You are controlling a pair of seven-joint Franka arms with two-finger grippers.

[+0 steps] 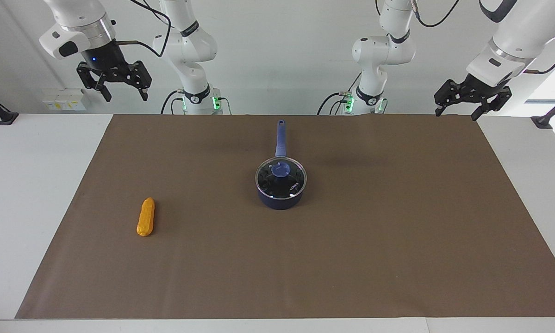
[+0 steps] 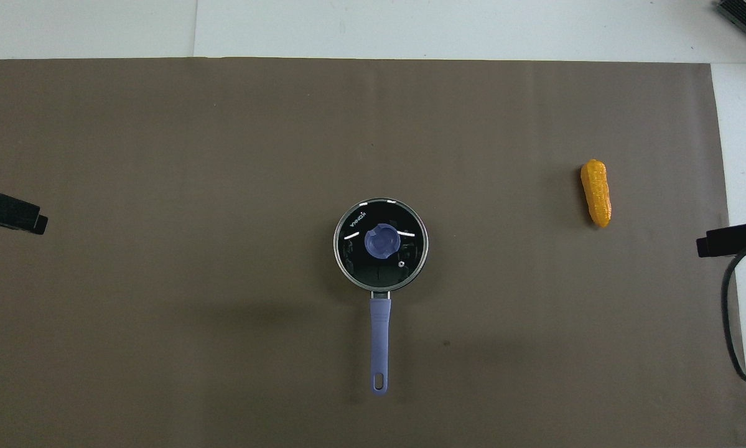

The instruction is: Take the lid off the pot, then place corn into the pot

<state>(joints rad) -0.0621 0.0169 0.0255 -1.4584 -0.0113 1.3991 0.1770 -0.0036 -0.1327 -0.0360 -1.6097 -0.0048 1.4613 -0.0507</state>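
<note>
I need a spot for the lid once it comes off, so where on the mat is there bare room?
The brown mat lies bare from the pot toward the left arm's end. The strip between pot and corn is bare too. The lid sits on the pot; its handle points toward the robots, so only there is it tight.

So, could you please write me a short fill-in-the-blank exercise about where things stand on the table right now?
1. The lid sits on the ____, covering it.
2. The pot's handle points ____ the robots.
3. The corn lies on the brown mat toward the ____ arm's end of the table.
4. The left gripper and the right gripper both hang ____, holding nothing.

Missing words: pot; toward; right; open
</note>
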